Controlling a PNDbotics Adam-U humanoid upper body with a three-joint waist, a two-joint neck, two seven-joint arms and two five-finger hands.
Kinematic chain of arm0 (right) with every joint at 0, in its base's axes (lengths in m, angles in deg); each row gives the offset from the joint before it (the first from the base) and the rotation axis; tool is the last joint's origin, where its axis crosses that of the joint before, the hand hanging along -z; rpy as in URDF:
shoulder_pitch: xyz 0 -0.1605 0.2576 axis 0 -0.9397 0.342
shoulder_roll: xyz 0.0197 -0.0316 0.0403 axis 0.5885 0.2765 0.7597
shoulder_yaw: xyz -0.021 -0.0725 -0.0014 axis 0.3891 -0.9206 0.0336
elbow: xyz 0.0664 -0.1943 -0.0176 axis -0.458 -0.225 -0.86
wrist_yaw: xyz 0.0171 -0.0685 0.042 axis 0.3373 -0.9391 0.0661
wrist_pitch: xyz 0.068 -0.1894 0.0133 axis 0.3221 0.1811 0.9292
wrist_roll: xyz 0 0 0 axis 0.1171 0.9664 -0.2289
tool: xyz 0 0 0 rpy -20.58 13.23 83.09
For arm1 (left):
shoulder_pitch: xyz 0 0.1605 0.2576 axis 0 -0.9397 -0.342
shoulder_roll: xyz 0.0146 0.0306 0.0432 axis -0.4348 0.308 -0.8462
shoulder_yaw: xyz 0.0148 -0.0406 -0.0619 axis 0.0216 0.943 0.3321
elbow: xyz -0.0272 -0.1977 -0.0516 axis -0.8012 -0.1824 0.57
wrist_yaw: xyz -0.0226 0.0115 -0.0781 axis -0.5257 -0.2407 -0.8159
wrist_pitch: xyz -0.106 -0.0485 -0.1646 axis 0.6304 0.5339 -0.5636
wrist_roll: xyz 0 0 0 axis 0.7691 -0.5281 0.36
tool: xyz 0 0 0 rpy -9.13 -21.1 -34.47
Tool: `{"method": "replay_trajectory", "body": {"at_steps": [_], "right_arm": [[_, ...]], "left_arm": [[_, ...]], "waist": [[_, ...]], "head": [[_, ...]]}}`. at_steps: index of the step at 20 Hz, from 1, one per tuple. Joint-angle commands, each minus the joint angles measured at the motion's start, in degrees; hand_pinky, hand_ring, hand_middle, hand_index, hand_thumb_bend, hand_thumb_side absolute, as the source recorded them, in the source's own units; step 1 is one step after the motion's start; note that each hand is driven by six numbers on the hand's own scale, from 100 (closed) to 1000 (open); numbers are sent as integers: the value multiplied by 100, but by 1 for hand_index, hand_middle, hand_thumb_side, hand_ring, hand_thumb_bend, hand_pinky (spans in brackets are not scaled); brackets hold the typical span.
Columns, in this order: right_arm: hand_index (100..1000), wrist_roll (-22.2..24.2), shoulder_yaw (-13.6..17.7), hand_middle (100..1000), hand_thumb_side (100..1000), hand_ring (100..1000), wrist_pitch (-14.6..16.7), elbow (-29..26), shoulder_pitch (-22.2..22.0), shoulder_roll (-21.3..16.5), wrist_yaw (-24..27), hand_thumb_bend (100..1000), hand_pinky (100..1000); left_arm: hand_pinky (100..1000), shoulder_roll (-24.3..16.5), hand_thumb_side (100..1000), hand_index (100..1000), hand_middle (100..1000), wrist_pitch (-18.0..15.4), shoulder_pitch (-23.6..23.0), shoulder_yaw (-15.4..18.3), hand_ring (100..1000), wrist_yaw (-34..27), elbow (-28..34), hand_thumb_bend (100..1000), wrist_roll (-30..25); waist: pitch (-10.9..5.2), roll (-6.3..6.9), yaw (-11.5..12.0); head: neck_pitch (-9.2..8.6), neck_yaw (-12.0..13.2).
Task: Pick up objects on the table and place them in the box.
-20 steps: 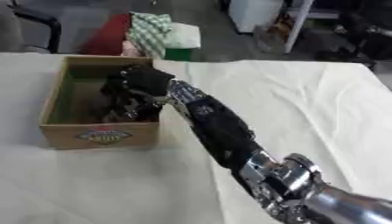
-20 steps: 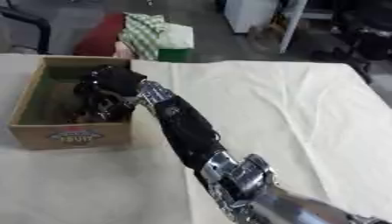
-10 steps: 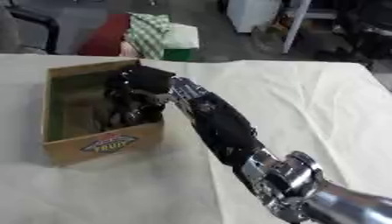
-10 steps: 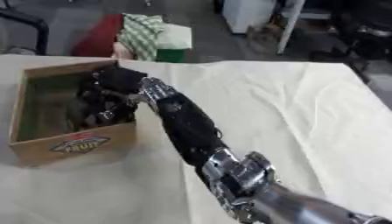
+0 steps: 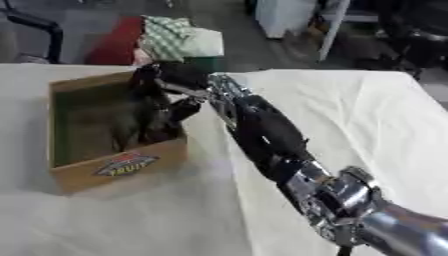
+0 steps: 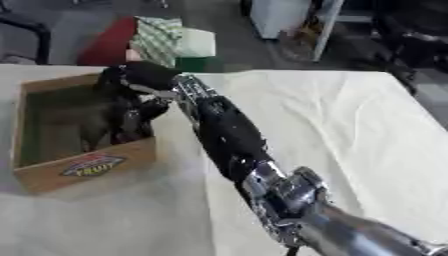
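Reaching into cardboard box (image 5: pixel 83 172), right hand (image 5: pixel 171 77), finger state unclear, dark contents indistinct

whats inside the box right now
The right hand reaches into the cardboard box along its right wall, fingers pointing roughly level. Dark shapes lie beneath it, too unclear to name. The hand covers that side of the floor.

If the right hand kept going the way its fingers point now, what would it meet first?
Probably the far side of the box: the right hand hangs over its right wall with fingers pointing roughly level across it. Depth is unclear, so contact may already exist.
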Motion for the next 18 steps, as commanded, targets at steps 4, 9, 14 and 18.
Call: {"method": "replay_trajectory", "body": {"at_steps": [4,9,14,18], "right_arm": [[832,366,20,695,155,716,-153,-350,-25,-811,1227,100,822],[828,567,128,671,149,699,-361,-488,-426,-1560,2195,100,815],[823,732,303,654,161,686,-626,-528,-818,-2034,3007,100,807],[821,850,446,644,189,678,-795,-539,-1156,-2283,3497,100,805]], "left_arm": [[671,-173,837,564,576,-24,-2,114,715,29,120,100,75],[670,-210,838,563,576,-32,-51,158,715,65,120,100,117],[670,-227,838,563,576,-44,-81,188,715,89,127,100,147],[670,-224,840,563,577,-43,-91,201,715,105,126,100,158]], "waist": [[-112,18,-120],[-101,-8,-264],[-82,-10,-331],[-64,-11,-359]], "head": [[-106,145],[-150,263],[-174,320],[-192,351]]}}
